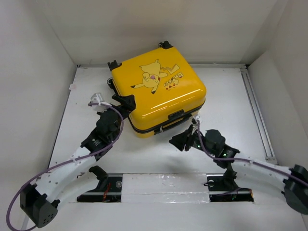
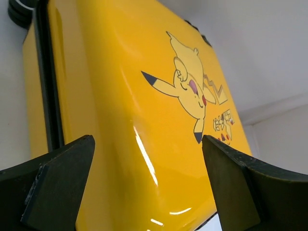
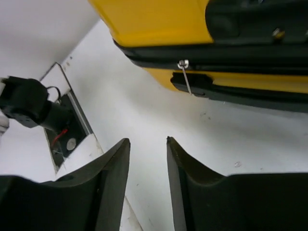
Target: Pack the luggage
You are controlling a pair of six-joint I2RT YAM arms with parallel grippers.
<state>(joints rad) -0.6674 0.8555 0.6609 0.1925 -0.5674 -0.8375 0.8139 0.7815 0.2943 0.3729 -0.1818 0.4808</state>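
Note:
The luggage [image 1: 159, 89] is a yellow hard-shell suitcase with a Pikachu print, lying flat and closed at the back middle of the table. My left gripper [image 1: 126, 102] is at its front left corner, open. In the left wrist view the glossy lid [image 2: 134, 120] fills the space beyond the spread fingers [image 2: 62, 178], and nothing is gripped. My right gripper [image 1: 181, 142] hovers just in front of the case's near side, open, with only bare table between its fingers [image 3: 113, 168]. A silver zipper pull [image 3: 185, 78] hangs from the black zipper band ahead of it.
White walls enclose the table on three sides. A metal rail [image 1: 256, 108] runs along the right edge. A black handle [image 1: 176, 115] sits on the case's near side. The arm bases [image 1: 163, 187] stand on a strip at the near edge, with purple cables looping off the arms.

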